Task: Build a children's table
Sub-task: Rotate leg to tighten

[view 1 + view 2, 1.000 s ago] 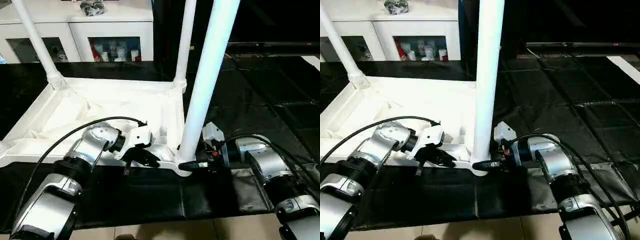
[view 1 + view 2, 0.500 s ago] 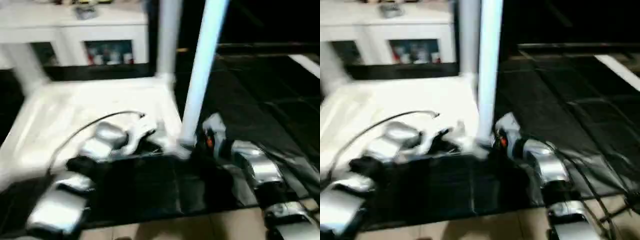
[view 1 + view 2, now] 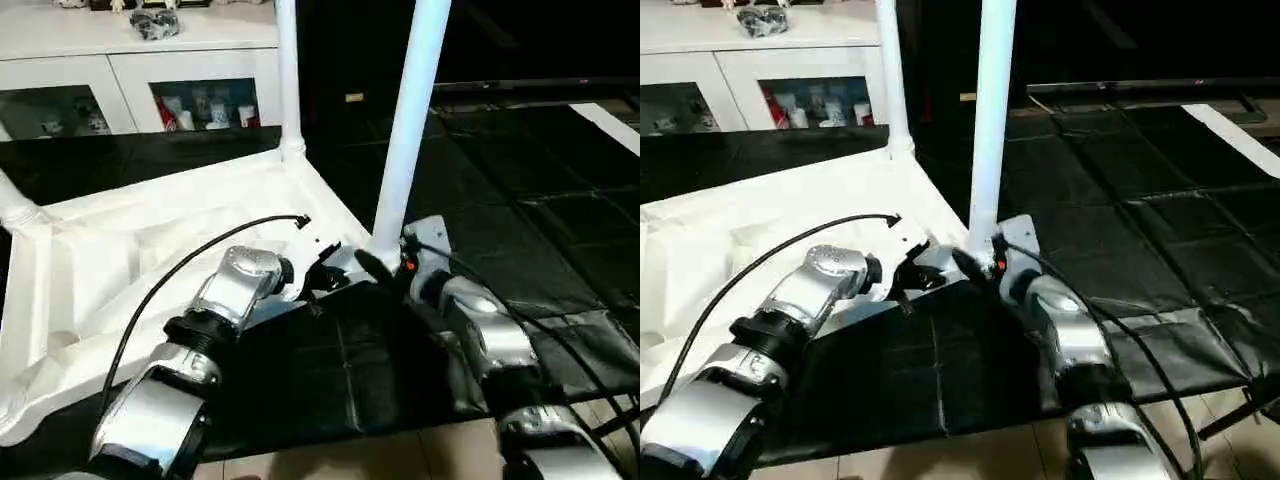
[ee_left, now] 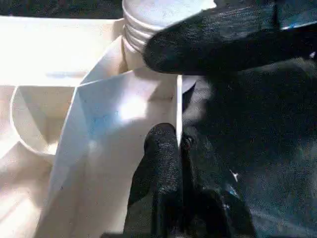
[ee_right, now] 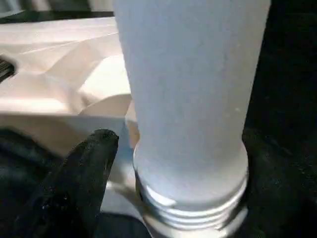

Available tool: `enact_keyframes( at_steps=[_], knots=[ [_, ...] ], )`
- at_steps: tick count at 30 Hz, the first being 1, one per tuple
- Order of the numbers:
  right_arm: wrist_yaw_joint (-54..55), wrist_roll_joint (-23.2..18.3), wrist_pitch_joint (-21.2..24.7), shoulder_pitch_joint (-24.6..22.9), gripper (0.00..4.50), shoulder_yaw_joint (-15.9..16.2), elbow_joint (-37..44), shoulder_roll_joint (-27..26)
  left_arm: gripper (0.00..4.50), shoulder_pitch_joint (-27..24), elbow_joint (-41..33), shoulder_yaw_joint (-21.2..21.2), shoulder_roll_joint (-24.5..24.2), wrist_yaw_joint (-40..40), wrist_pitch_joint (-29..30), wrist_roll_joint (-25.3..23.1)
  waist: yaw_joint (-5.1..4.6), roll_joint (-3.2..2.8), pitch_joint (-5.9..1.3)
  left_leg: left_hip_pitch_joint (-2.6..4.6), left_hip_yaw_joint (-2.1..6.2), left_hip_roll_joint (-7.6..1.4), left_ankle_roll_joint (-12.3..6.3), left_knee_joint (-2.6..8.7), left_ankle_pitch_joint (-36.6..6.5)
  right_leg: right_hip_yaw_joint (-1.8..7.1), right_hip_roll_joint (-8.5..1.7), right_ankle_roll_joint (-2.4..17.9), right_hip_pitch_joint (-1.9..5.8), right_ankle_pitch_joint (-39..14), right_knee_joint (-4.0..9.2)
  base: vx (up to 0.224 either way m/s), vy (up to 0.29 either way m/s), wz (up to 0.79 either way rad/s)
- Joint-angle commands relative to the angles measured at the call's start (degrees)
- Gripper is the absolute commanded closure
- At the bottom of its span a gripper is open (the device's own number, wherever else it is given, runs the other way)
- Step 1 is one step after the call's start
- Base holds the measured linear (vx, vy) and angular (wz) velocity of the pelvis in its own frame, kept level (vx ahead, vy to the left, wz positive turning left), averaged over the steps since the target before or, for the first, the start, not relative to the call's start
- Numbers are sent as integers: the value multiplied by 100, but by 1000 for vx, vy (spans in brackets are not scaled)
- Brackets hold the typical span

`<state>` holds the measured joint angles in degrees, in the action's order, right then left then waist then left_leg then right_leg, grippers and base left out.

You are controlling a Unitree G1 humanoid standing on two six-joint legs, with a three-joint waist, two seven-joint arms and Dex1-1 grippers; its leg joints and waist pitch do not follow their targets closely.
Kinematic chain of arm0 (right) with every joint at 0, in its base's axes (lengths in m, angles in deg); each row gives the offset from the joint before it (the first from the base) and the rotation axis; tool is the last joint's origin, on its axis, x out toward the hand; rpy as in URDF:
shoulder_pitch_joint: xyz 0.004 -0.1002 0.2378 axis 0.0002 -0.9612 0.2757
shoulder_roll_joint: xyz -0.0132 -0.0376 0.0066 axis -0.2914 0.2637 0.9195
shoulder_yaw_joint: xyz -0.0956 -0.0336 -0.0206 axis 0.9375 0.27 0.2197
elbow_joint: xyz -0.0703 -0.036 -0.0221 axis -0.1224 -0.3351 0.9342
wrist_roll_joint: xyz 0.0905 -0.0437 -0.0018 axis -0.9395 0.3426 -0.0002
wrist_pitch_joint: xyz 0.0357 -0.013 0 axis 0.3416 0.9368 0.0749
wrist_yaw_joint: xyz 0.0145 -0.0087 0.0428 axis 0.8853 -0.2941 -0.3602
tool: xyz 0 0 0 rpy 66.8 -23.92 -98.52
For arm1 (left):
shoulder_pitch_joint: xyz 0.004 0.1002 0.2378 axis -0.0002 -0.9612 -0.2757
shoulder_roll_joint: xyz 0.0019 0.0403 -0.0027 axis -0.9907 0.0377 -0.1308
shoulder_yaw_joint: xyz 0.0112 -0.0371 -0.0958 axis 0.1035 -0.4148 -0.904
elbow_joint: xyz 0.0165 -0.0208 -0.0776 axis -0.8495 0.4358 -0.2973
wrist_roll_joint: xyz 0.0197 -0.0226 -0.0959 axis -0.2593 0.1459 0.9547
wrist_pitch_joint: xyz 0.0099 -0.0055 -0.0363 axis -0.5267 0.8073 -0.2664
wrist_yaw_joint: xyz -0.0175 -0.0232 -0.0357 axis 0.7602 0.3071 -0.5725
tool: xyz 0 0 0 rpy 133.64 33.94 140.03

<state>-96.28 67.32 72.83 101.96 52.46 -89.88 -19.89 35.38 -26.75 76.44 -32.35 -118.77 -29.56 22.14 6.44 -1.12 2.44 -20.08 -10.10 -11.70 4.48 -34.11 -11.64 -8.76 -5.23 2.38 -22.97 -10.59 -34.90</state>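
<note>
The left gripper [image 3: 318, 283] is pinched on the thin upstanding rim of the table top [image 3: 150, 240], as its wrist view shows: one finger [image 4: 161, 163] lies against the inner face of the rim and the other sits tight behind it. That overturned top spreads away to the gripper's outer side on the black mat [image 3: 330, 370], all white plastic with shallow ribs, rounded corner lobes and legs rising from the corners. I judge it light, stiff and rather slick, so the rim is a fair hold for steadying or sliding but would flex under a hard pull. Just ahead of this gripper stands the near leg [image 3: 408, 120], a long, smooth, round post with a ringed collar at its seat. The right gripper [image 3: 385, 268] sits at that collar with one black finger [image 5: 79, 173] beside the leg; how far its fingers are apart I cannot tell. The leg is best taken low, near the collar.
</note>
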Motion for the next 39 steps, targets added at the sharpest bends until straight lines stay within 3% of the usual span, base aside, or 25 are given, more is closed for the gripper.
enact_keyframes(
  at_steps=[1, 4, 7, 10, 15, 21, 22, 29, 39],
  knots=[
    [-728, -78, -74, -123, 20, 492, 203, -21, 450, 27, -230, 55, 25, -133, -315, 101, 9, 103, -353, -33, 60, -183, -524, 373, -583, 422, -462, 637, 372, -1551, 521, 0, 0, 0],
    [-1443, -203, -368, -208, 9, 429, 425, 515, 450, -40, -237, 166, -294, -798, -874, 113, 39, 115, -376, -42, 65, -185, -606, 353, -501, 426, -461, 647, 388, -1326, 489, 0, 0, 0],
    [-1865, -287, -332, -193, 9, 436, 524, 736, 450, -49, -243, 208, -426, -1153, -893, 167, 41, 115, -380, -65, 53, -190, -690, 334, -387, 419, -446, 754, 384, -1072, 441, 0, 0, 0],
    [-2833, -394, -96, -58, 9, 563, 639, 1178, 450, -42, -198, 463, -744, -1943, -1284, 139, 85, 79, -383, -59, 50, -208, -745, 321, -449, 408, -440, 809, 373, -1104, 442, 0, 0, 0],
    [-3768, -326, -102, 38, 9, 977, 658, 1533, 450, -47, -200, 689, -973, -2662, -1472, 140, 199, 59, -381, -6, 44, -250, -654, 328, -511, 426, -454, 939, 324, -1026, 423, 0, 0, 0],
    [-4187, -164, -278, 302, 9, 1213, 354, 1570, 450, -78, -270, 893, -1160, -3253, -1713, 120, 245, 78, -377, -18, 50, -243, -511, 338, -597, 432, -476, 920, 346, -1155, 415, 0, 0, 0],
    [-4231, -161, -269, 328, 35, 1228, 329, 1566, 450, -80, -272, 919, -1177, -3292, -1747, 117, 246, 77, -382, -16, 54, -244, -503, 339, -596, 429, -475, 919, 348, -1179, 411, 0, 0, 0],
    [-4495, -212, -241, 424, 82, 1359, 237, 1580, 450, -49, -154, 948, -1236, -3348, -1936, 62, 274, 119, -386, -24, 49, -250, -532, 331, -475, 433, -470, 873, 343, -1113, 392, 0, 0, 0],
    [-4593, -140, -326, 428, 165, 1453, 143, 1577, 450, -57, -85, 917, -1267, -3291, -1987, 90, 279, 110, -391, -26, 51, -246, -528, 325, -444, 429, -466, 839, 341, -1150, 393, 0, 0, 0]
  ],
)
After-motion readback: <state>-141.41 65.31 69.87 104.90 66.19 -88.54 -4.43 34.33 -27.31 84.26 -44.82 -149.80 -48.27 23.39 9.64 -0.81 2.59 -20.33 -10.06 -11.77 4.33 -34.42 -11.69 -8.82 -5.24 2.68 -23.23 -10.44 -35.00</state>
